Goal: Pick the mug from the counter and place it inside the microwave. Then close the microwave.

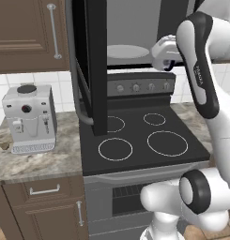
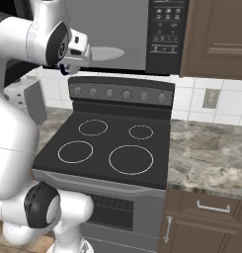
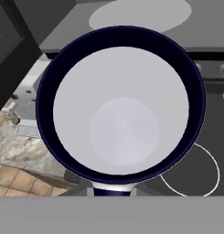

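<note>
Mug carried at microwave mouth, collision risk
Gripper [image 1: 170,63] fingers clamped on mug [image 3: 122,105], raised above stovetop [image 1: 140,136]; a low approach could clip the microwave [image 2: 117,34] sill or open door [image 1: 90,65]

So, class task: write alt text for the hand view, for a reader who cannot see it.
The mug, empty, with a dark navy rim and pale inside, is seen from above at close range, held up before the open microwave and its white turntable. Below it lie the black stovetop and, at left, the granite counter.
</note>
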